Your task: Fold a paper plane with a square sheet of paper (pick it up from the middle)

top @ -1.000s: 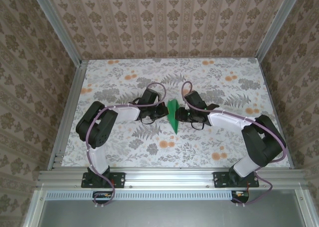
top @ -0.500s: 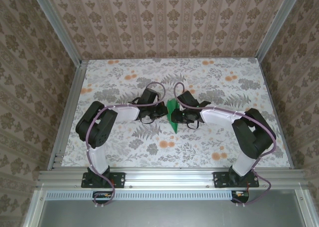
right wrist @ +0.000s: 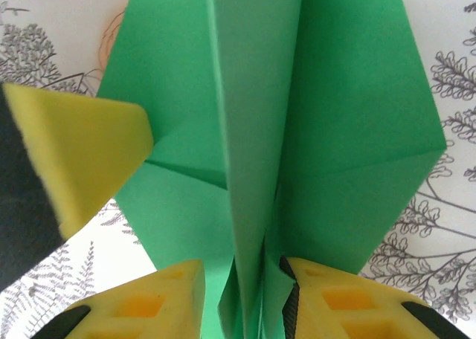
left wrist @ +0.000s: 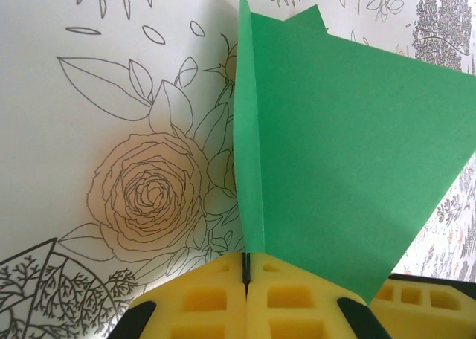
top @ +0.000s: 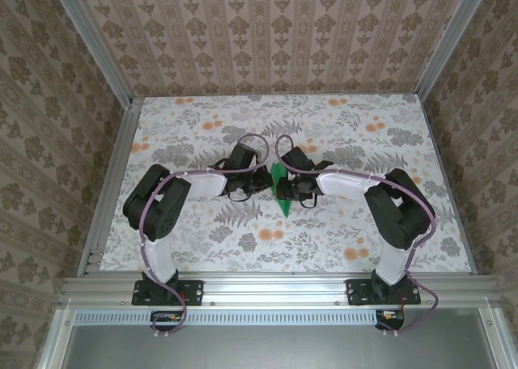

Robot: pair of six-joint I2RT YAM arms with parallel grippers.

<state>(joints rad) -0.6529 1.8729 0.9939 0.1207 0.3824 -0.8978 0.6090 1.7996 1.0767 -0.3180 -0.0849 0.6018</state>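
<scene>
Top view: the bright green folded paper plane (top: 281, 189) stands mid-table on the floral-printed tabletop (top: 202, 248), with the left gripper (top: 265, 183) at its 9 o'clock and the right gripper (top: 293, 189) at its 3 o'clock.
Left wrist: yellow pads (left wrist: 208, 298), pressed together, pinch the plane's fold at 6 o'clock.
Right wrist: partly spread fingers (right wrist: 335, 298) flank the keel; whether they grip it cannot be told.

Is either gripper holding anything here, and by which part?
The left gripper is shut on the paper plane, pinching one folded edge. The right gripper straddles its centre ridge; whether it grips cannot be told.
</scene>
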